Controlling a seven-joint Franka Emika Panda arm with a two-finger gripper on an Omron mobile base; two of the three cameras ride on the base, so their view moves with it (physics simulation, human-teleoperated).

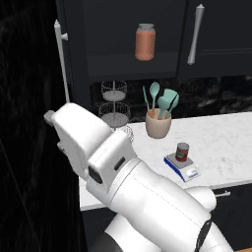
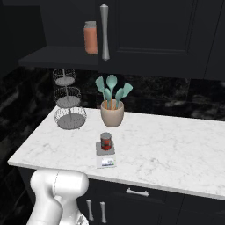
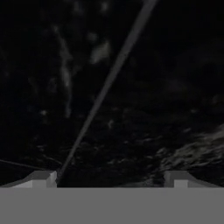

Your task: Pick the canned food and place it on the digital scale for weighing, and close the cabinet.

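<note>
We see the canned food (image 1: 182, 151) already standing on the digital scale (image 1: 182, 166) near the counter's (image 2: 176, 145) front edge, so we judge the closing of the cabinet (image 1: 133, 29) is the step in hand. Our gripper (image 3: 111, 177), fingers (image 3: 43, 178) spread wide and holding nothing, faces a dark surface at far left. Next we must push the open left door (image 1: 61, 59) shut, swinging clear of the wire rack (image 1: 115, 110) below.

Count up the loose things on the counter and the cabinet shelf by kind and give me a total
Red can, standing on the scale: 1
Digital scale: 1
Orange-pink jar on the cabinet shelf: 1
Utensil crock: 1
Teal utensils in the crock: 5
Three-tier wire stand: 1
Total: 10
</note>
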